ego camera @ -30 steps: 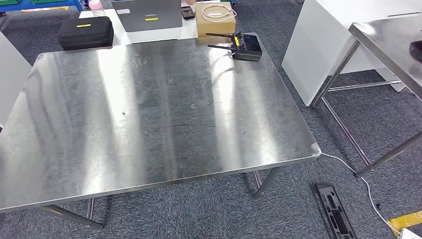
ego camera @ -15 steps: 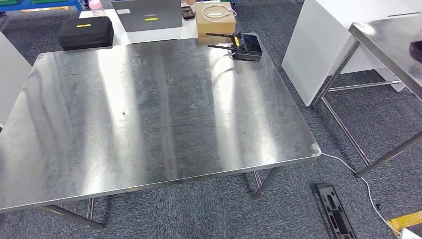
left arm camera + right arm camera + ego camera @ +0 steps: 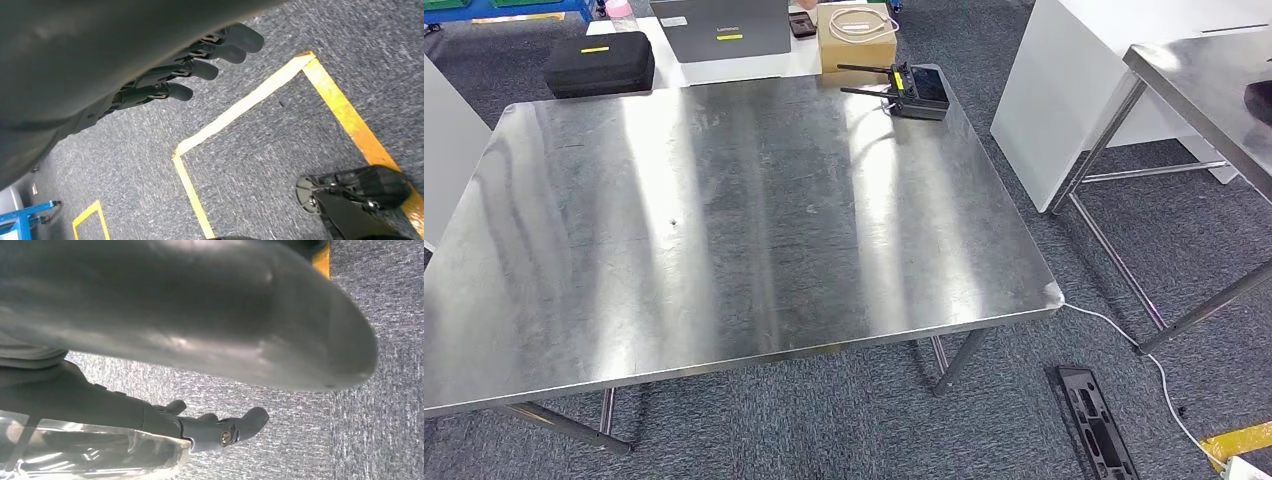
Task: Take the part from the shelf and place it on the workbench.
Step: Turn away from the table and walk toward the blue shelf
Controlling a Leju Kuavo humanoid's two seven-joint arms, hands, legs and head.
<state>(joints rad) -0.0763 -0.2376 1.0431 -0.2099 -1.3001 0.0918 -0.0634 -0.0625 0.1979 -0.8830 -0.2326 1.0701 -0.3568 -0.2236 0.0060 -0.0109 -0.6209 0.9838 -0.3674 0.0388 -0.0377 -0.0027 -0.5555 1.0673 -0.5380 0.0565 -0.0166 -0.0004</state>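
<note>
Facing the steel bench (image 3: 724, 230), with nothing being carried. Right robot hand (image 3: 200, 427) hanging low over the carpet and holding nothing. Left robot hand (image 3: 190, 65) hanging with fingers straight, slightly apart and holding nothing. Best to lift the right arm slowly, keep the wrap from slipping, and aim for bare steel well apart from the remote controller (image 3: 914, 92).
</note>
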